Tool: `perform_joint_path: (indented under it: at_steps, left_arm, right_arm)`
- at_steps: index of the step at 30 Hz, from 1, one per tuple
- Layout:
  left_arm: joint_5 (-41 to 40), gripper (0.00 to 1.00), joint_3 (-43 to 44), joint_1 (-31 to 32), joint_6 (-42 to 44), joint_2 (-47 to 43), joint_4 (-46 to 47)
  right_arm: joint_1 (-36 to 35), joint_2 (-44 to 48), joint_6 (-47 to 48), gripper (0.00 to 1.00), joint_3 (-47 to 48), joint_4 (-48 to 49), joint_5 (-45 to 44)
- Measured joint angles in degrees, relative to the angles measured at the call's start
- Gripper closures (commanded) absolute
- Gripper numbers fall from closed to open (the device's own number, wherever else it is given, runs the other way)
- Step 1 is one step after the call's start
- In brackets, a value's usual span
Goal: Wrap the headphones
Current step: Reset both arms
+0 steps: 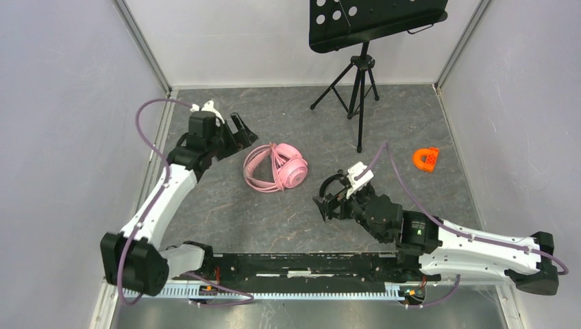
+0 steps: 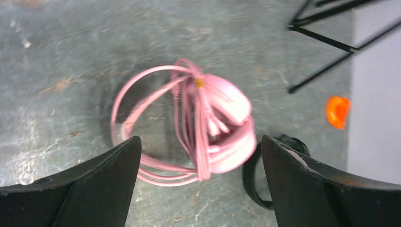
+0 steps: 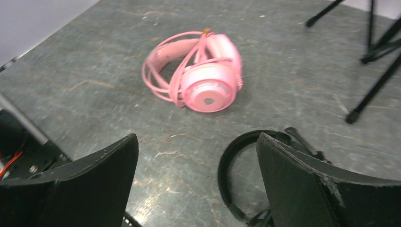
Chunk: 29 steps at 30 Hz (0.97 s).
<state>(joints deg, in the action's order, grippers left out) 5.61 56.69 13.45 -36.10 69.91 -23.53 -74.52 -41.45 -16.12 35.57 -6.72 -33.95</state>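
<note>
The pink headphones (image 1: 275,167) lie on the grey floor, their pink cable looped around the band and cups. They also show in the left wrist view (image 2: 222,123) and the right wrist view (image 3: 203,78). My left gripper (image 1: 241,133) is open and empty, just left of and behind them (image 2: 198,189). The black headphones (image 1: 331,182) lie to the right of the pink ones, mostly hidden under my right gripper (image 1: 327,197). That gripper is open and empty (image 3: 196,184), with the black band (image 3: 227,179) beside its right finger. The band also shows in the left wrist view (image 2: 249,184).
A small orange plastic piece (image 1: 425,159) lies at the right (image 2: 337,111). A black music stand on a tripod (image 1: 357,82) stands at the back; its legs show in the right wrist view (image 3: 373,90). White walls close in the left, back and right.
</note>
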Motion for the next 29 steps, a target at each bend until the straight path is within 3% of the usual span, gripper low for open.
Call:
perform_joint_path:
  at_steps: [7, 11, 21, 29]
  left_arm:
    - [10.2, 0.0, 2.7, 0.0, 5.2, -12.9, -2.6]
    - [14.9, 0.0, 2.6, 0.0, 5.6, -20.7, -3.2]
    - [23.3, 0.0, -2.5, 0.0, 5.9, -37.0, 1.0]
    - [23.1, 0.0, -7.8, 0.0, 7.8, -38.6, 2.2]
  right_arm:
    - [0.0, -1.8, -1.5, 0.02, 10.1, -7.1, -16.2]
    - [0.0, 0.0, -1.6, 0.02, 11.4, -9.4, -22.3]
    - [0.0, 12.0, 0.4, 0.02, 7.6, -10.4, -19.0]
    - [0.0, 14.3, -1.0, 0.02, 4.9, -10.2, -17.1]
